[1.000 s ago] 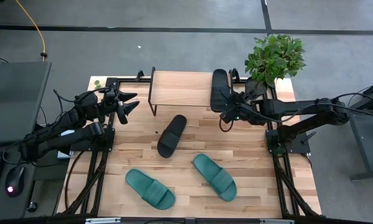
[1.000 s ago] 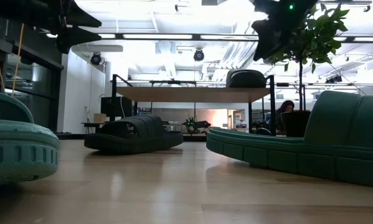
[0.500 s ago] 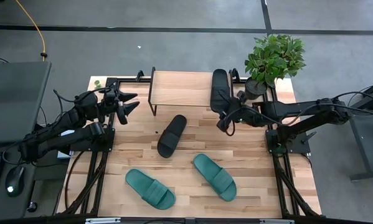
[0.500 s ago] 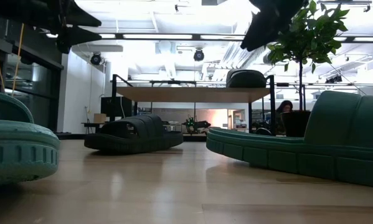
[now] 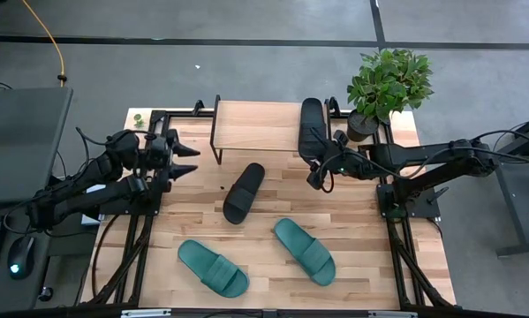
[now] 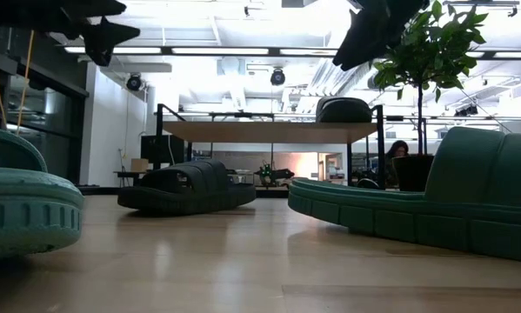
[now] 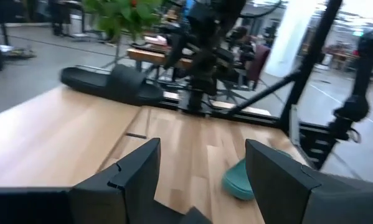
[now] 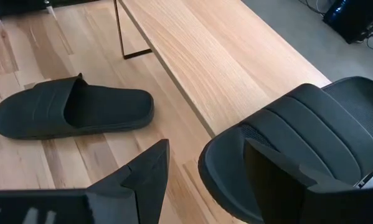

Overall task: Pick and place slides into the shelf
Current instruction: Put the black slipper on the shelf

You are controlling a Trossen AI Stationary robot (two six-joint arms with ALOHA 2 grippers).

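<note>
Four slides at one moment of the task. One black slide [image 5: 312, 126] lies lengthwise on the right end of the shelf [image 5: 255, 125], a low rack with a light wooden top board on thin black legs, standing at the far edge of the worktop [image 5: 361, 221]. The second black slide [image 5: 245, 192] lies on the worktop just in front of the shelf, near its middle, set at a slant. The two teal slides lie nearer the front edge: the left teal slide [image 5: 212, 267] toward the left, the right teal slide [image 5: 305, 250] toward the centre-right, apart from one another and from the black one. The right tool [image 5: 321, 170] hangs above the worktop just off the shelf's right front corner, beside the near end of the shelved slide, its fingers [image 8: 150, 171] apart and empty. The left tool [image 5: 183, 160] hangs over the worktop's left edge, left of the shelf, its fingers [image 7: 136, 171] likewise parted with nothing between them. A potted plant [image 5: 389, 81] stands at the far right corner, behind the right arm.
</note>
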